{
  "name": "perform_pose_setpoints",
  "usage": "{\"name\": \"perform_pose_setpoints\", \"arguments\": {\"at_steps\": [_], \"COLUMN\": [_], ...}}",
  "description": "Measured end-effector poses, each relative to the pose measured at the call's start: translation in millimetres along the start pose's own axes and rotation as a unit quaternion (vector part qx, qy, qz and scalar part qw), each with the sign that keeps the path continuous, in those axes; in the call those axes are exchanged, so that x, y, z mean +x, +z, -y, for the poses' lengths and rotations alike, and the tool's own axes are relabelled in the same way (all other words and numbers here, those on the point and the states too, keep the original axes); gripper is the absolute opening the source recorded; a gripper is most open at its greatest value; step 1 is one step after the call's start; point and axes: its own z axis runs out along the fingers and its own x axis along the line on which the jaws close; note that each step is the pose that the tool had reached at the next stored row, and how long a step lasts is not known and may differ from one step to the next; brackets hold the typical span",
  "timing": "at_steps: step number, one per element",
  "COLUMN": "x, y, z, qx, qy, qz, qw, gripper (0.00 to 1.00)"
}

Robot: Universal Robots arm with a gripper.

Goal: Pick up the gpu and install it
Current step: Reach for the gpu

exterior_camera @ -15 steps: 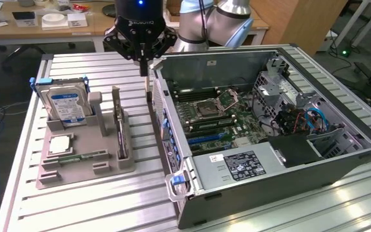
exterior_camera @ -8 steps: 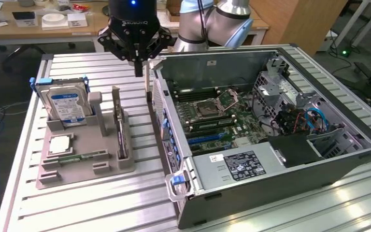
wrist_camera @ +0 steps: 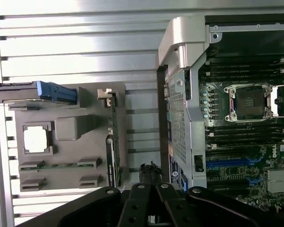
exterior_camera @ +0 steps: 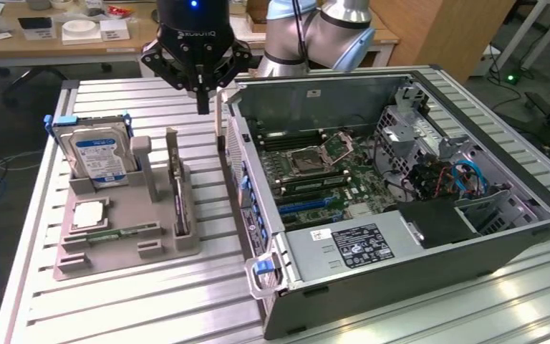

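The pincer [exterior_camera: 203, 102] is closed and empty. The gpu [exterior_camera: 175, 186] is seated upright in the grey holder [exterior_camera: 112, 247], nearer and to the exterior view's left.

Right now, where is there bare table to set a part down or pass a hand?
Bare table: the exterior view's lower left, bordered by the grey holder and the computer case; also beyond the hard drive. Crowded: the narrow strip between the gpu and the case, under the shut gripper.
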Motion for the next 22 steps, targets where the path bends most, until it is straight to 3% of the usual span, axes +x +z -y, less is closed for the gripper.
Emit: {"name": "perform_pose_setpoints", "arguments": {"at_steps": [10, 22], "x": [2.7, 23.3], "y": [0.0, 0.7], "z": [0.2, 2.0], "qx": [0.0000, 0.0000], "qy": [0.000, 0.000], "qz": [0.0000, 0.0000], "qw": [1.0000, 1.0000], "gripper": [0.11, 0.11]}}
